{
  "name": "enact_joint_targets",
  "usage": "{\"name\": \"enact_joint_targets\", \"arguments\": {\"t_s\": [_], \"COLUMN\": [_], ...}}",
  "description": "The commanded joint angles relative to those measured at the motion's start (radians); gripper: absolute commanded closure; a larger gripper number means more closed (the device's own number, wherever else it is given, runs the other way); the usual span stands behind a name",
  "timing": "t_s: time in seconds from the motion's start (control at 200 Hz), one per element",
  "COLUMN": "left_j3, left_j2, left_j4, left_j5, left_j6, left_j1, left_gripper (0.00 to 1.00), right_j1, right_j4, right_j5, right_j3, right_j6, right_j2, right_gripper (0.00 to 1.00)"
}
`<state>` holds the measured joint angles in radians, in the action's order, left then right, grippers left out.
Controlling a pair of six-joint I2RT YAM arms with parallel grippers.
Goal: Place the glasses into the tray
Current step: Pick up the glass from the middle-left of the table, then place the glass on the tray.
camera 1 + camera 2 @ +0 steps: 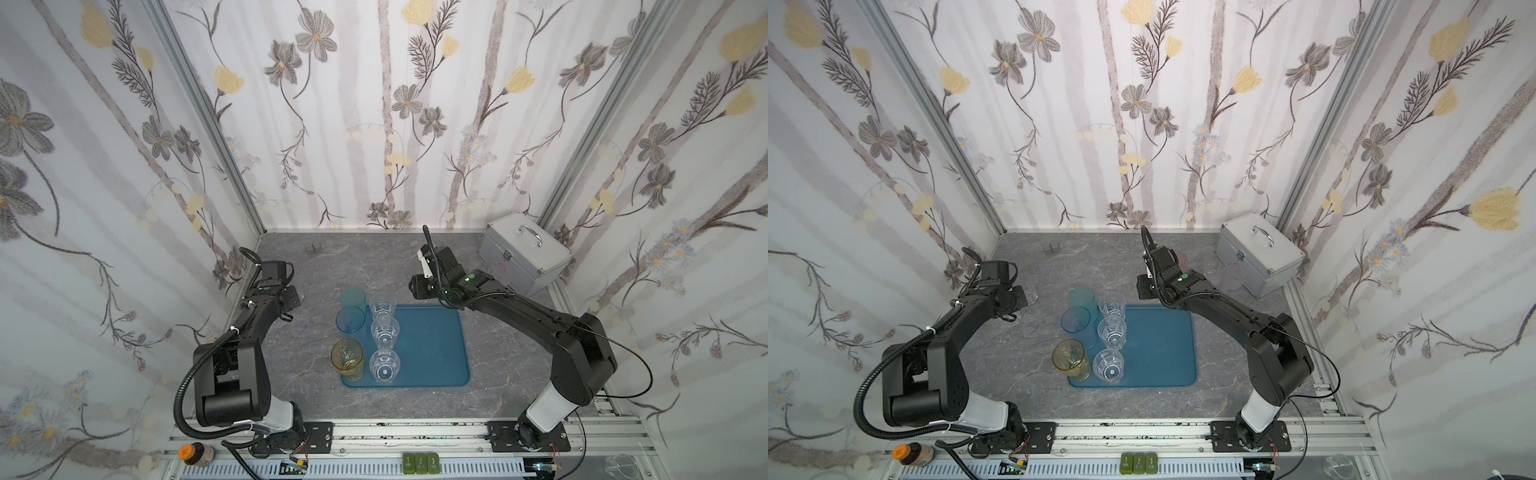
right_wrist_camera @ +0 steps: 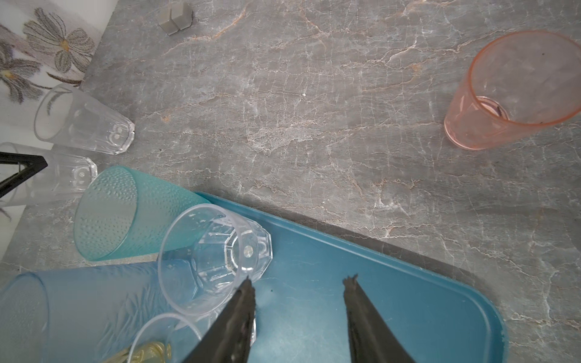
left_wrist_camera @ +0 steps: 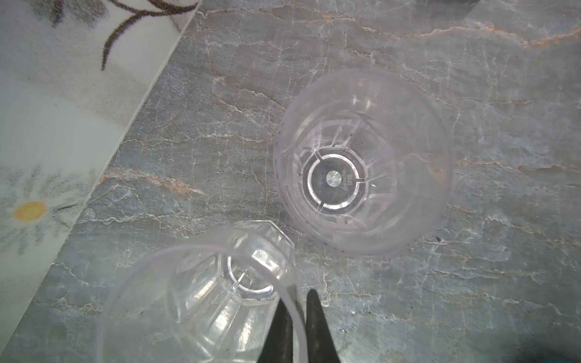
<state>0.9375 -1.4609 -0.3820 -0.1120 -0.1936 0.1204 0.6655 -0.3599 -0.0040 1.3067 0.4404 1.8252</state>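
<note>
Grip first: my left gripper (image 3: pixel 297 314) is pinched shut on the wall of a clear faceted glass (image 3: pixel 201 298), one finger inside the rim and one outside. That glass is at the left edge of the tabletop (image 1: pixel 374 266), close to the flowered wall (image 3: pixel 47 110). A second clear glass (image 3: pixel 361 163) stands upright just beside it, apart from the fingers.

The tray (image 1: pixel 432 345) lies at the middle of the tabletop, well apart from the held glass. Along its left side stands a row of three clear faceted glasses (image 1: pixel 384 330), all upright. A teal dotted glass (image 2: pixel 125 213) stands on the tabletop just off the tray's far left corner. Next to it a light blue glass (image 1: pixel 350 320) stands at the tray's left rim; I cannot tell whether its base is inside. An amber glass (image 1: pixel 347 353) stands at the near left corner. These three are between my held glass and the tray.

My right gripper (image 2: pixel 298 281) hangs over the far part of the tray with its jaws spread and nothing between them. One fingertip (image 2: pixel 246 287) is at the rim of the farthest glass in the row, and I cannot tell if it touches. A pink glass (image 2: pixel 515 94) stands on bare tabletop beyond the tray. A silver case (image 1: pixel 523 253) fills the far right corner.
</note>
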Motion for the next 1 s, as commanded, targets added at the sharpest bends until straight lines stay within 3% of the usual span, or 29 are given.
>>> {"name": "enact_joint_targets", "arguments": {"t_s": [0.0, 0.245, 0.435, 0.62, 0.845, 0.994], "left_j3": [0.006, 0.069, 0.27, 0.544, 0.824, 0.931], "left_j2": [0.052, 0.197, 0.23, 0.097, -0.196, -0.358], "left_j4": [-0.02, -0.108, -0.178, -0.204, -0.202, -0.202], "left_j5": [0.009, 0.032, 0.045, 0.011, -0.007, 0.032], "left_j6": [-0.025, -0.063, -0.084, -0.095, -0.099, -0.098], "left_j1": [0.0, -0.028, -0.117, -0.357, -0.736, -0.898], "left_gripper": [1.0, 1.0, 1.0, 1.0, 1.0, 1.0], "right_j1": [0.001, -0.01, -0.029, -0.082, -0.159, -0.256], "right_j4": [0.042, 0.059, 0.055, 0.053, 0.041, 0.036], "right_j5": [-0.029, -0.112, -0.105, -0.078, -0.006, 0.01], "right_j3": [0.013, 0.06, 0.068, 0.022, -0.085, -0.187], "right_j6": [0.036, 0.094, 0.115, 0.139, 0.148, 0.157], "right_j2": [-0.005, 0.023, -0.007, -0.07, -0.162, -0.247], "right_gripper": [0.52, 0.52, 0.52, 0.52, 0.52, 0.52]}}
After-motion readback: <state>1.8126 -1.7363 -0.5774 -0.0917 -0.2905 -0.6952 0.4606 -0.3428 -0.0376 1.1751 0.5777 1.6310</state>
